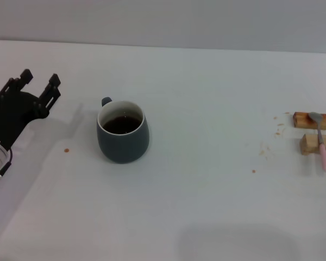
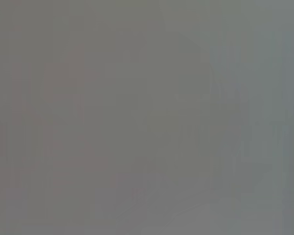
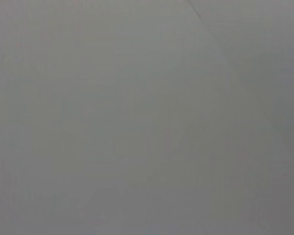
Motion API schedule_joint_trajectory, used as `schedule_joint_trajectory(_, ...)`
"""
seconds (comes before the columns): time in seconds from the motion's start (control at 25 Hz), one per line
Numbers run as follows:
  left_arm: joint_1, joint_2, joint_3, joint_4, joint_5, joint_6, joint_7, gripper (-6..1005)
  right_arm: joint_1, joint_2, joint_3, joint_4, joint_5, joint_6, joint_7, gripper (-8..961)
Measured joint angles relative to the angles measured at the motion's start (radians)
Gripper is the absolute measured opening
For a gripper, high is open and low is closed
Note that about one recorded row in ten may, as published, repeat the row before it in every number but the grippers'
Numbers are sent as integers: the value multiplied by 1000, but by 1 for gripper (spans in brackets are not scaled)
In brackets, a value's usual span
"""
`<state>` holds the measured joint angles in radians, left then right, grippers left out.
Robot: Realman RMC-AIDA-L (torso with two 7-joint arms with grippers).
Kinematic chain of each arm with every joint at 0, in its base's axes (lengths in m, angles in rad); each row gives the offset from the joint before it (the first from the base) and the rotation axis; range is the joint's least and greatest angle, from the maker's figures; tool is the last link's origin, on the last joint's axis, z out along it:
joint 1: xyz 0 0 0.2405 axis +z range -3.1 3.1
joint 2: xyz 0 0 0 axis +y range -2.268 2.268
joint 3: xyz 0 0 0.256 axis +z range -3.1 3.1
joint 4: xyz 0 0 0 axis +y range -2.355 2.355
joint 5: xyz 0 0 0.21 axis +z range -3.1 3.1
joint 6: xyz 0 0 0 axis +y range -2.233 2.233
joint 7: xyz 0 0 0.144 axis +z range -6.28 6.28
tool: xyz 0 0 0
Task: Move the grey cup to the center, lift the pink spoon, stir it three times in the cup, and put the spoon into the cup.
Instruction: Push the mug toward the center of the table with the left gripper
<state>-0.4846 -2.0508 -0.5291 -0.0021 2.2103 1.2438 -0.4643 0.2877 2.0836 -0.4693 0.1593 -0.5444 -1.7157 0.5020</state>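
Observation:
The grey cup point(image 1: 123, 134) stands upright on the white table, left of the middle in the head view, with dark liquid inside and its handle turned to the far left. My left gripper point(image 1: 40, 81) hovers to the cup's left, well apart from it, open and holding nothing. At the far right, the pink spoon point(image 1: 321, 140) lies across two small wooden blocks point(image 1: 311, 120), bowl toward the back. My right gripper is out of view. Both wrist views show only plain grey surface.
Small brown crumbs or stains point(image 1: 267, 148) dot the white table point(image 1: 206, 206) left of the blocks, and one spot point(image 1: 67, 150) lies near the left arm. A wall runs along the table's back edge.

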Motion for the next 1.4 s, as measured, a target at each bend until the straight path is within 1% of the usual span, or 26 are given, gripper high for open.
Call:
schedule_joint_trajectory(0.04,-1,0,7,3,0,-8,0,672,0,0,0,0,0,0,0,817)
schedule_joint_trajectory(0.28,-4,-2,67,5,0,-53,-6,626,-1,0,0,6,0,18,0,817)
schedule_joint_trajectory(0.72,14,-6,78,-7,0,-55,-6,542,-1,-2,12,6,0,27,1,816)
schedule_joint_trajectory(1.0,17,-8,78,-8,0,-63,1,335,-10,-2,12,6,0,28,1,816)
schedule_joint_trajectory(1.04,19,-10,79,-17,0,-112,4,305,-12,-2,12,6,0,30,1,816)
schedule_joint_trajectory(1.12,19,-11,80,-30,0,-137,4,138,-14,-2,12,6,0,36,1,816)
schedule_joint_trajectory(1.32,15,-11,99,-47,0,-140,13,-2,-15,-4,12,3,0,58,1,816)
schedule_joint_trajectory(1.4,15,-11,99,-47,0,-140,13,-2,-15,-4,12,2,0,64,1,816)
